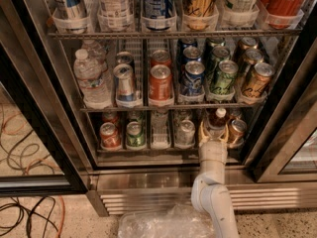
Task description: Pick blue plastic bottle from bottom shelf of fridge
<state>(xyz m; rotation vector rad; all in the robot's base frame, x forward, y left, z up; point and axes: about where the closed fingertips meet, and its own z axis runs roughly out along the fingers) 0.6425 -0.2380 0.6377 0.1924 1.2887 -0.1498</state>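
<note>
Gripper (216, 134) straddles the small white-capped clear plastic bottle (216, 122) on the lowest wire rack (148, 151), fingers open either side; squeeze centred, then withdraw straight.

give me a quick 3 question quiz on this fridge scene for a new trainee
1. Multiple choice: at which level of the fridge is the gripper? A top, B middle, C bottom.
2. True or false: the blue plastic bottle stands in the leftmost lane of its shelf.
3. Fill in: the large clear water bottle stands on the ___ shelf.

Key
1. C. The gripper is at the blue plastic bottle on the bottom shelf.
2. False. It stands toward the right, between a silver can and a brown can.
3. middle
</note>
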